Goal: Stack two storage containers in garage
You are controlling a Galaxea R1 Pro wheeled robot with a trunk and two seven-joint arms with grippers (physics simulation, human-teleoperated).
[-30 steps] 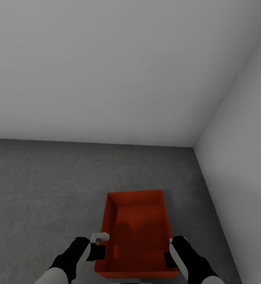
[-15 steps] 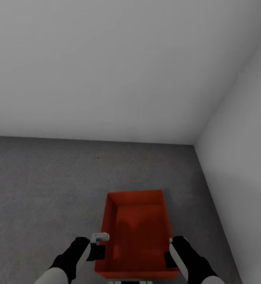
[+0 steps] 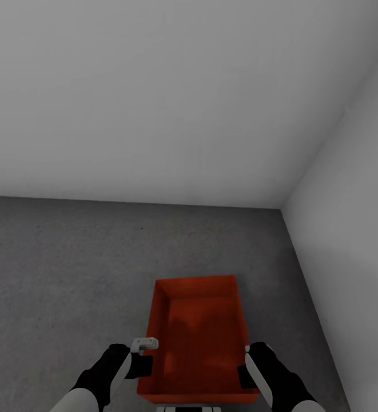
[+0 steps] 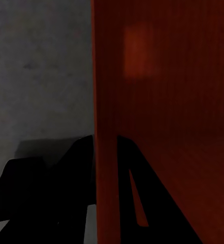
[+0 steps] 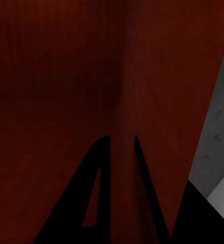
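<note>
One red-orange, lidless rectangular storage bin (image 3: 203,337) hung between both arms, low over the dark speckled concrete floor (image 3: 63,269) near the pale wall corner. Left claw (image 4: 105,203) and right claw (image 5: 123,203) each pinched a thin side wall. It looked light, smooth and slippery; the rims seemed the surest hold.

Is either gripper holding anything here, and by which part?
Both hold one red-orange storage container: the left gripper pinches its left long wall, the right gripper its right long wall, each with one finger inside and one outside.
</note>
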